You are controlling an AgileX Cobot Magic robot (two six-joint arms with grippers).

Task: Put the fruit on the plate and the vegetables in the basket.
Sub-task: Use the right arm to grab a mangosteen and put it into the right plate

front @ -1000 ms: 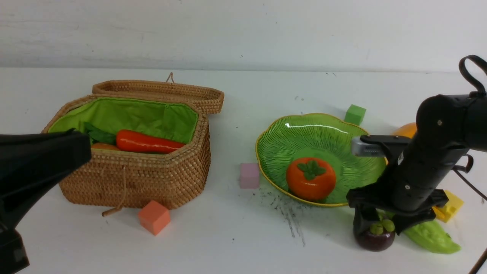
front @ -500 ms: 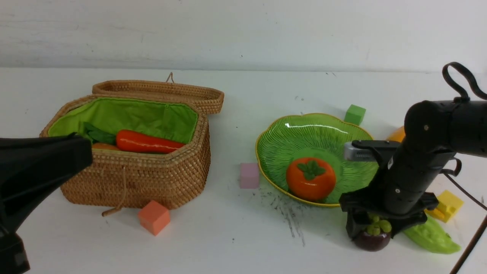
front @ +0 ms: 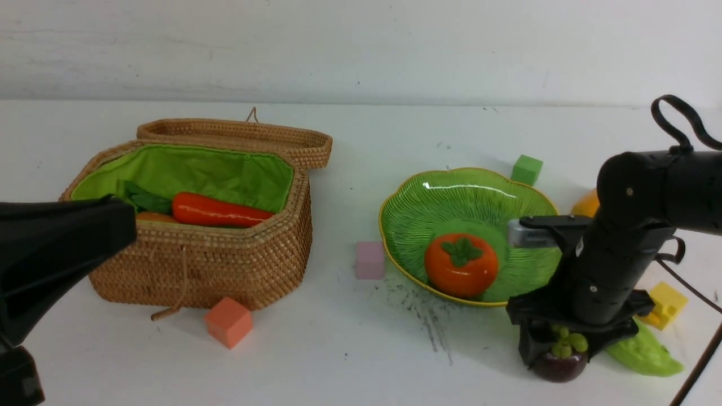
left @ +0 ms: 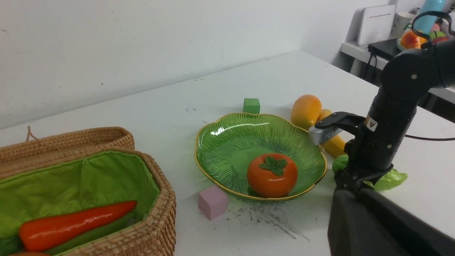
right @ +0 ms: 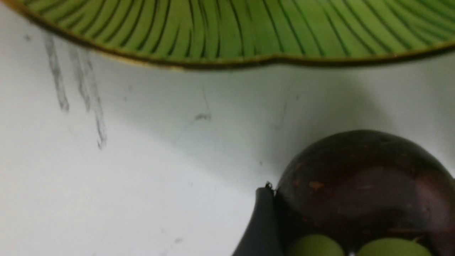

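Plainly, the mangosteen (front: 561, 366) sits on the worktop (front: 338, 361), near the plate (front: 479, 189) but clear of its rim; a strip of bare worktop shows between them in the right wrist view. The right arm (front: 620, 248) reaches down over the mangosteen, and the right jaws stand spread wide astride it. 1 finger (right: 261, 220) touches the dark skin beside the green cap lobes; the other finger is outside that picture.

The persimmon (front: 461, 265) rests on the plate, leaf cap up, toward the near rim. The mango (left: 305, 111) and banana (left: 334, 145) lie touching each other on the worktop beyond the plate's right edge, behind the right arm. The gourd (front: 646, 355) lies on the worktop just beside the mangosteen, on the robot's right, partly hidden by the arm; whether the 2 touch cannot be told.

The basket (front: 225, 265) stands open, well apart to the left, its lid (front: 237, 135) folded back behind it. The carrot (front: 220, 210) lies inside on the green lining, leafy end to the left.

The left arm (front: 56, 248) hangs before the basket's left end; the left jaws are pressed together.

4 cubes lie about: green (front: 527, 169) beyond the plate, pink (front: 370, 260) just beside its left rim, orange (front: 228, 321) before the basket, yellow (front: 667, 304) behind the gourd.
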